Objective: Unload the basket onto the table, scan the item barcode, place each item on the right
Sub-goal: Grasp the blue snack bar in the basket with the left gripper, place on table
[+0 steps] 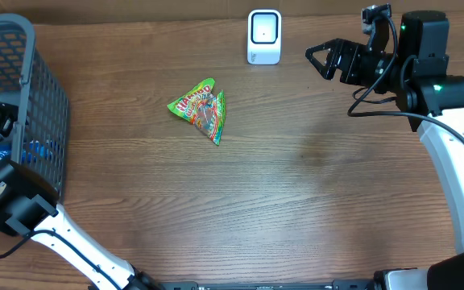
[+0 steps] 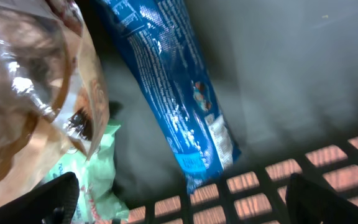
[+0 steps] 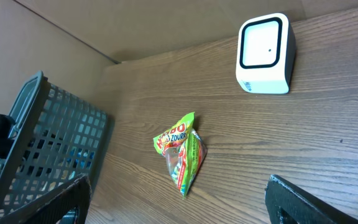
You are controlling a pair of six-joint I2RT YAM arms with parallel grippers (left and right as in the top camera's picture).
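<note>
A green and red candy bag [image 1: 202, 109] lies flat on the wooden table, left of centre, and shows in the right wrist view too [image 3: 182, 152]. The white scanner [image 1: 264, 36] stands at the back edge [image 3: 265, 53]. My right gripper [image 1: 319, 60] hovers open and empty to the right of the scanner, its jaws wide apart [image 3: 185, 208]. My left gripper [image 2: 188, 202] is down inside the basket, open, holding nothing. Below it lie a blue packet [image 2: 179, 93], a tan see-through packet [image 2: 30, 93] and a pale green packet [image 2: 95, 174].
The grey mesh basket [image 1: 22, 48] stands at the table's left edge [image 3: 48, 143], and its slatted side wall shows wood through it. The left arm [image 1: 10, 197] reaches into it from the front left. The right arm [image 1: 449, 137] runs along the right side.
</note>
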